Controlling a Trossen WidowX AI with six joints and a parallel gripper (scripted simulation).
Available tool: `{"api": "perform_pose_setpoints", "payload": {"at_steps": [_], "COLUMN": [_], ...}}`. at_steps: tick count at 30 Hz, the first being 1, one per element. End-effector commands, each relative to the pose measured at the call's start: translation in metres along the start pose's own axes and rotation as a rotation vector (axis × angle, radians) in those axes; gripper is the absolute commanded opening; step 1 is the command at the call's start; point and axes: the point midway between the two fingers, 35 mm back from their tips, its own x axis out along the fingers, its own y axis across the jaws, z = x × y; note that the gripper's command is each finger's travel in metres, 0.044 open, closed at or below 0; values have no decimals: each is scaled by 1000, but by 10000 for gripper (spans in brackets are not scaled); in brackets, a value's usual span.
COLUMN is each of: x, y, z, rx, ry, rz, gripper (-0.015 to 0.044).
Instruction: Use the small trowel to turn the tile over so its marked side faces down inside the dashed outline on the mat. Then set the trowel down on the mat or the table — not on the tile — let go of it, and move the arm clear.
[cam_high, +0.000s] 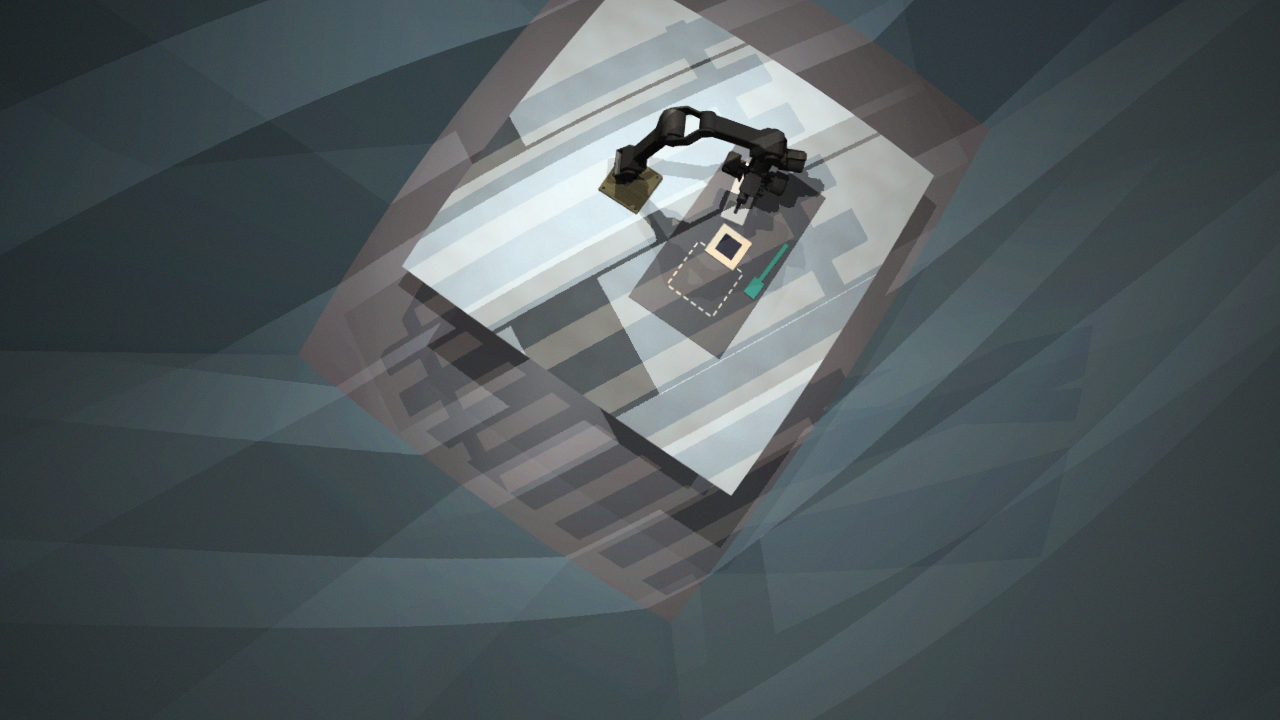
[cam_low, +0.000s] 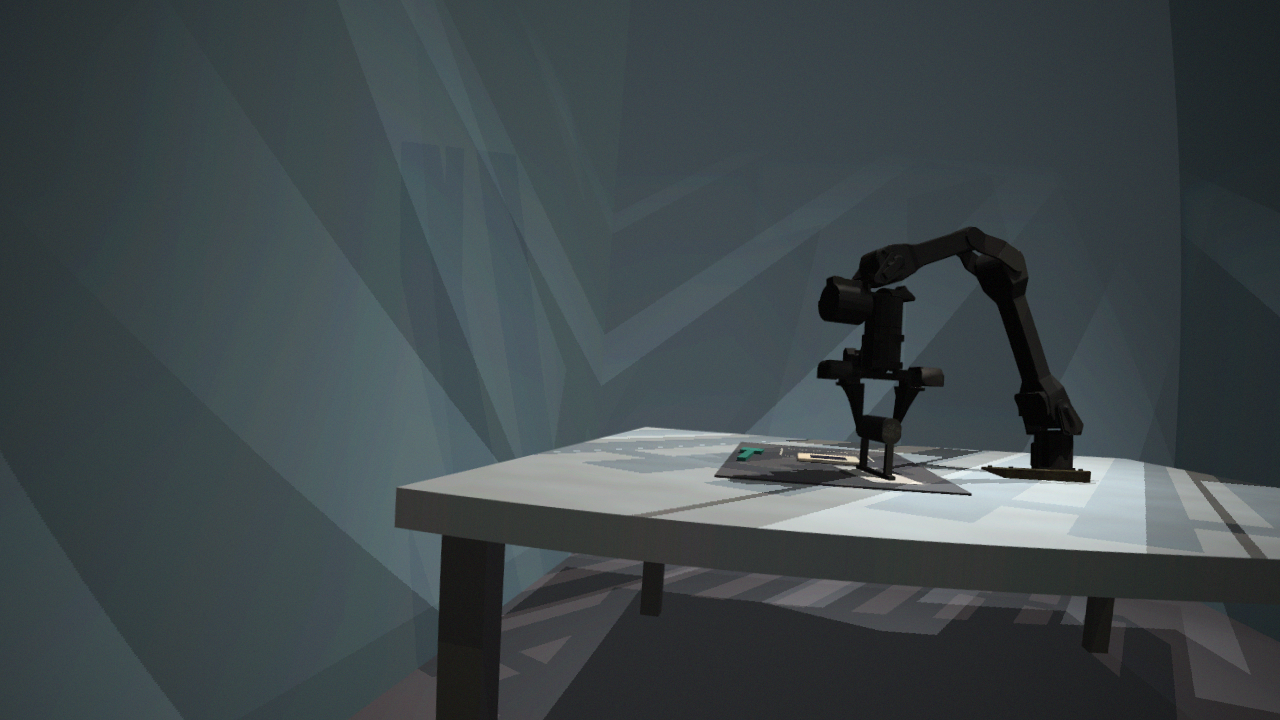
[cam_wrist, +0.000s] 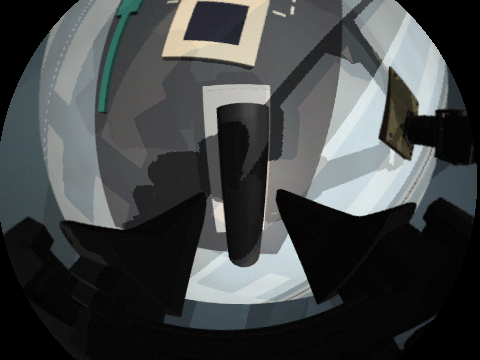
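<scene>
The small trowel's pale flat blade lies on the mat, with its dark round handle held above it by two thin posts. My gripper points down over the handle. Its fingers stand open on either side of the handle, with a gap on each side in the wrist view. The cream tile lies flat, dark square mark up, just beyond the blade. It overlaps one side of the dashed outline.
A thin teal tool with a square end lies flat beside the tile, along the mat's edge. The arm's base plate stands on the table on the other side of the mat.
</scene>
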Motion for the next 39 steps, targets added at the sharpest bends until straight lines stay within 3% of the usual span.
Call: {"api": "perform_pose_setpoints", "payload": {"at_steps": [1, 4, 9, 28, 39], "x": [5, 5, 5, 5, 5], "y": [-1, -1, -1, -1, -1], "z": [0, 0, 0, 0, 0], "rx": [-6, -6, -6, -1, 194], "ry": [0, 0, 0, 0, -1], "rz": [-7, -7, -7, -7, -7], "gripper": [244, 165, 132, 130, 130]}}
